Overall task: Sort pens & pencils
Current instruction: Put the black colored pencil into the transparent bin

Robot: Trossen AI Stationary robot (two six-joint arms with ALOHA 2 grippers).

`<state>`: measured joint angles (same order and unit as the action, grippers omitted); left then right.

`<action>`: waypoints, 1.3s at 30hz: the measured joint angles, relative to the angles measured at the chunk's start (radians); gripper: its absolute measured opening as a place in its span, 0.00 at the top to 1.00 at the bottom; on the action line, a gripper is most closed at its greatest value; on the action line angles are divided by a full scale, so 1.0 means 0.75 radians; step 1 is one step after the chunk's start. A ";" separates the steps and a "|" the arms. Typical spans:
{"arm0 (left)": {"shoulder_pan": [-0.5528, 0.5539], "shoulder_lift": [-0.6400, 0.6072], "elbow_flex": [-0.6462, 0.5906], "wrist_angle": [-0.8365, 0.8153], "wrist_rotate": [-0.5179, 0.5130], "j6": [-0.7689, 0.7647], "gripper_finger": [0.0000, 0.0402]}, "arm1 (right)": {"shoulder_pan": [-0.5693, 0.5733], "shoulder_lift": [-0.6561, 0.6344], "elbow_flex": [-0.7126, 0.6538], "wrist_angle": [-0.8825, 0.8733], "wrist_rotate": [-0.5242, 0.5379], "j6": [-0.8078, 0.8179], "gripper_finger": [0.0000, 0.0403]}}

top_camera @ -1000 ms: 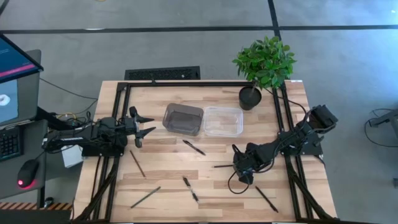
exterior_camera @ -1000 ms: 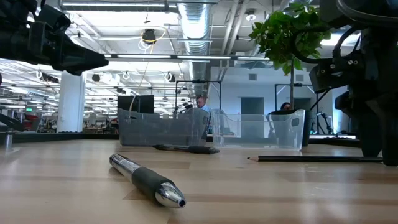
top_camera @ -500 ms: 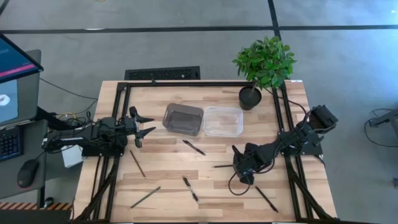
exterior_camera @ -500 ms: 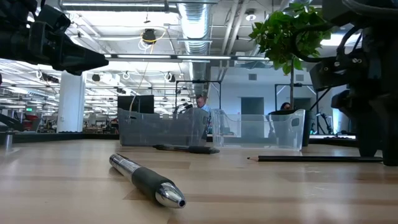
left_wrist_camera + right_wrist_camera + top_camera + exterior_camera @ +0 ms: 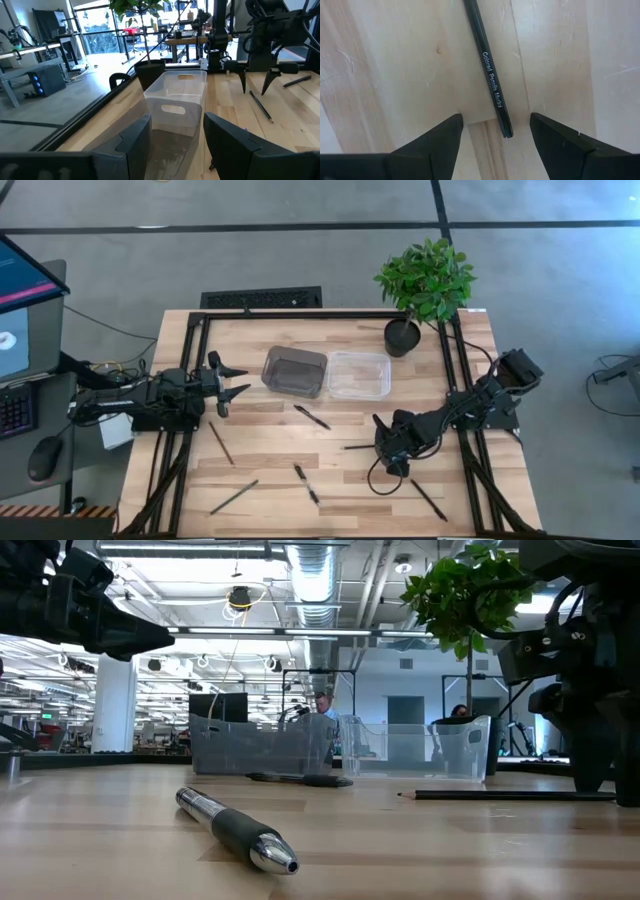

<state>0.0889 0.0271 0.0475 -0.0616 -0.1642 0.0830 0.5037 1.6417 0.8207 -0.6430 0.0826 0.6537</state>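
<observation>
The right gripper [image 5: 492,131], fingers spread and holding nothing, points down over a thin dark pencil [image 5: 487,67] whose far end is cut off, while the left gripper [image 5: 236,378] waits, fingers apart, at the pale wooden desk [image 5: 260,460] edge.

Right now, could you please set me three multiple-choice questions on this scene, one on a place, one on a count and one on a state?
1. Where does the potted plant stand?
A. at the table's far right corner, beside the clear tray
B. at the near left corner
C. inside the grey tray

2. How many trays sit on the table?
A. one
B. two
C. four

3. How does the right gripper stand?
A. shut on a pen
B. open, empty, straddling a pencil's end
C. open inside a tray

Answers:
1. A: the high view shows the pot just right of the clear tray, by the far edge.
2. B: a grey tray and the clear one lie side by side.
3. B: the right wrist view shows its fingers apart, either side of the dark pencil lying on the wood.
</observation>
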 joint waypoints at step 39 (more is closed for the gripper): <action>0.000 0.000 -0.001 -0.001 0.000 -0.081 0.57 | -0.001 -0.001 0.002 -0.048 -0.087 0.198 0.34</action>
<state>0.0891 0.0269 0.0471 -0.0626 -0.1642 0.0219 0.5028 1.6413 0.8223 -0.6787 0.0174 0.8023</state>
